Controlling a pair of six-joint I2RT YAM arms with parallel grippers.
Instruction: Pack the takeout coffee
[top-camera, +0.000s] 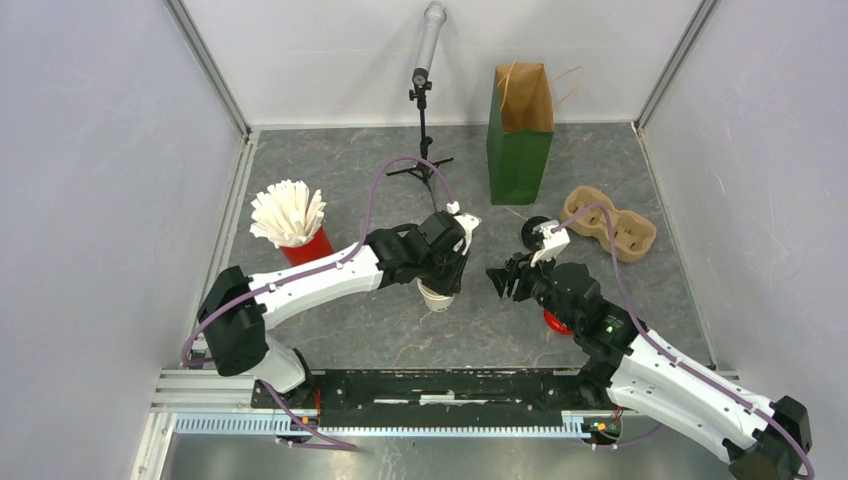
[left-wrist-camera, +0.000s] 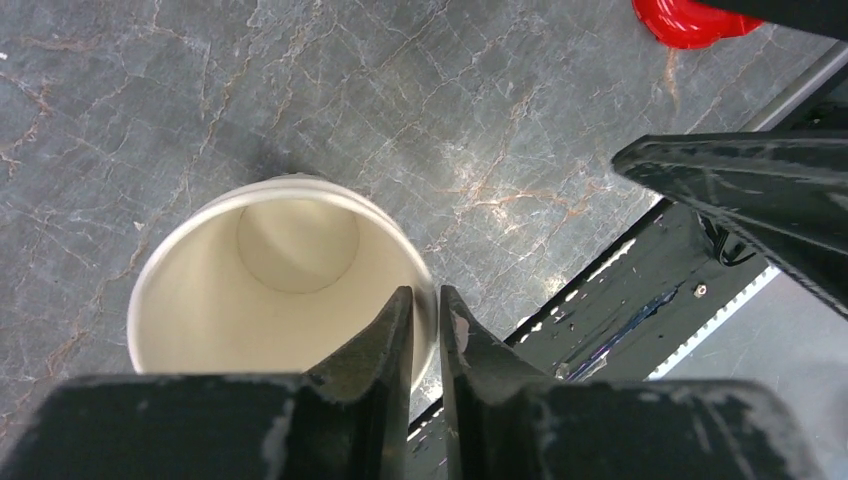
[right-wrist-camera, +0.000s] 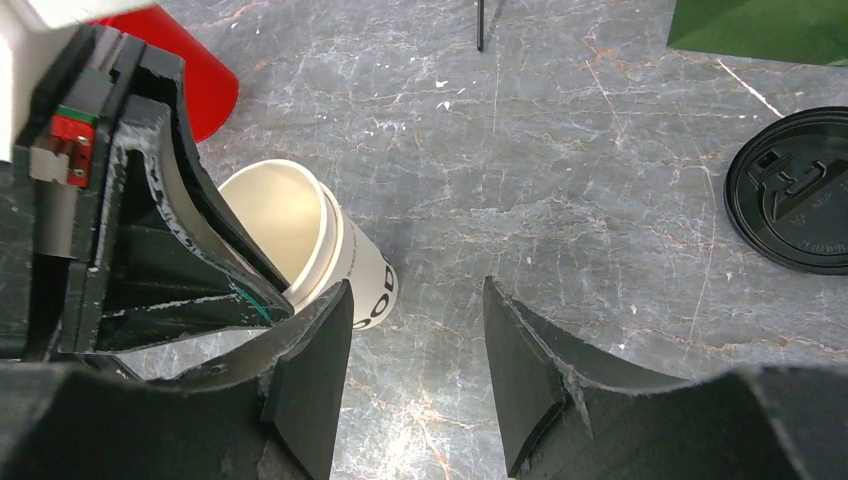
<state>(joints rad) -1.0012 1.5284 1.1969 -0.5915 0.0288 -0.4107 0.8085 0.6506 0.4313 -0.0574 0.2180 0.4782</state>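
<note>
The takeout coffee cup is a cream paper cup, open-topped with no lid on, standing on the grey table; it also shows in the left wrist view and the right wrist view. My left gripper is shut on its rim, one finger inside and one outside. Its black lid lies flat on the table to the right, apart from the cup. My right gripper is open and empty just right of the cup. The green paper bag stands open at the back.
A brown cup carrier lies right of the lid. A red cup of white sticks stands at the left. A microphone stand is at the back. A small red object lies under my right arm.
</note>
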